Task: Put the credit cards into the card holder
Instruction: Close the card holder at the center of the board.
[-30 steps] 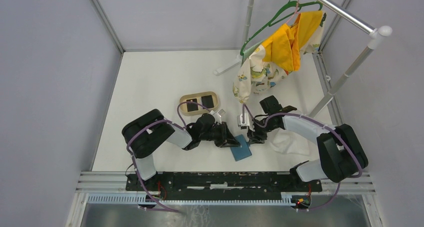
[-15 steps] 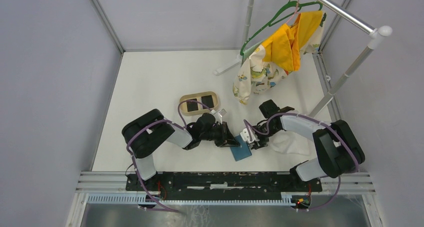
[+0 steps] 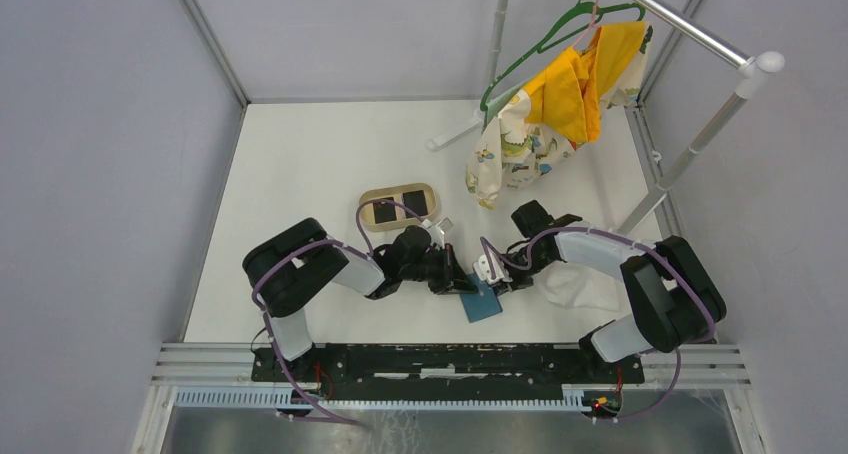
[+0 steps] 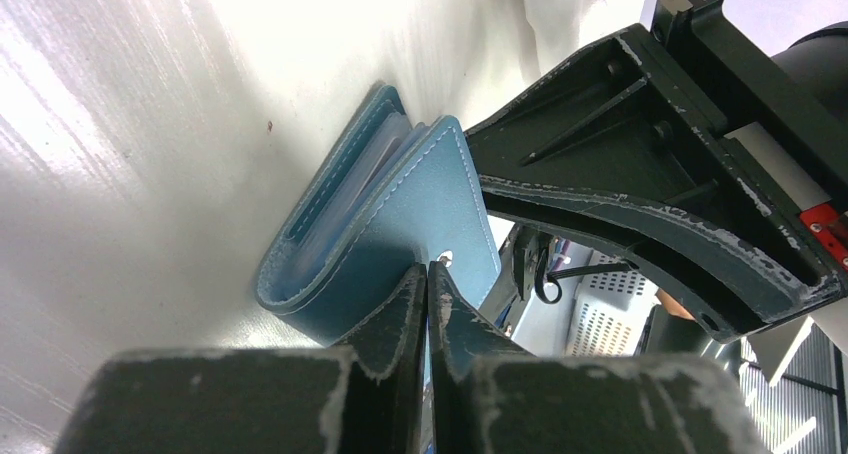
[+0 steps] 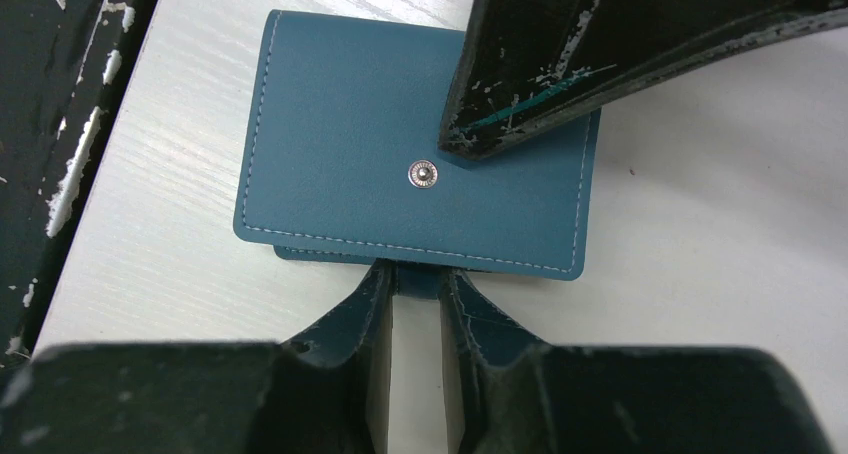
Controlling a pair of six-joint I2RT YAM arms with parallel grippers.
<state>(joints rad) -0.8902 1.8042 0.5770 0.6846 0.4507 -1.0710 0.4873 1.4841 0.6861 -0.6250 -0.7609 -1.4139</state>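
The blue card holder (image 3: 483,303) lies on the table between both grippers. In the left wrist view its flap (image 4: 420,209) stands partly lifted off the lower part. My left gripper (image 3: 462,282) is shut, and its tips (image 4: 428,270) rest against the flap's face beside the round snap (image 5: 426,174). My right gripper (image 3: 497,278) is narrowly open, with its tips (image 5: 415,279) at the card holder's (image 5: 400,134) near edge and a strip of the blue lower layer showing between them. Two black credit cards (image 3: 384,212) (image 3: 414,201) lie in the tan tray. The striped card is out of view.
The tan oval tray (image 3: 400,190) sits just behind the left gripper. A white cloth (image 3: 582,287) lies under the right forearm. A clothes rack (image 3: 690,149) with hanging garments (image 3: 560,104) stands at the back right. Grey walls enclose the table.
My right gripper has moved slightly toward the near side, to the card holder's edge. The left gripper and the card holder have stayed in place.
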